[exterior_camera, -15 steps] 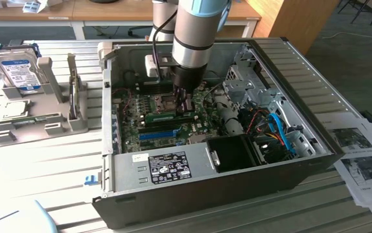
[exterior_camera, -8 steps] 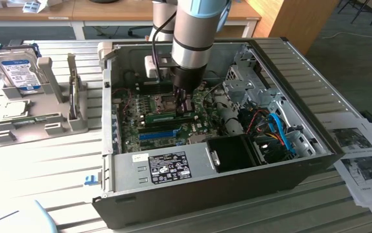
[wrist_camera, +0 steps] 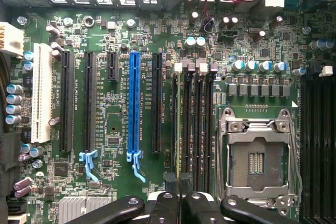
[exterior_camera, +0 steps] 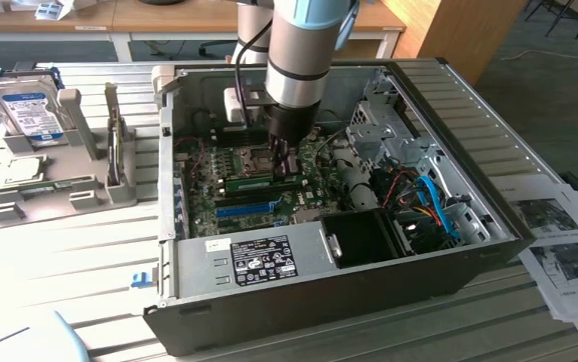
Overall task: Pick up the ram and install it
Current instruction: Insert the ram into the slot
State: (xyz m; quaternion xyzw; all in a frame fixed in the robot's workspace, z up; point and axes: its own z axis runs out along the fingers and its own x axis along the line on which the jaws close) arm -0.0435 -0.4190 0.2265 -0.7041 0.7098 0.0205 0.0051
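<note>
Half is done: the ram is clamped by the fingers at centre frame. Seating is judged unfinished.

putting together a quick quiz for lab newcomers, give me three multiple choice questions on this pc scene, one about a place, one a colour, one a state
1. Where is the gripper?
A down inside the pc case, over the motherboard
B high above it
C outside it, alongside

2. What colour is the long slot among the black slots?
A red
B blue
C yellow

3. The pc case's side is:
A panelled shut
B taped over
C open

Answers: 1 A, the arm reaches down into the case. 2 B, it is bright blue. 3 C, the motherboard lies in plain view.
</note>
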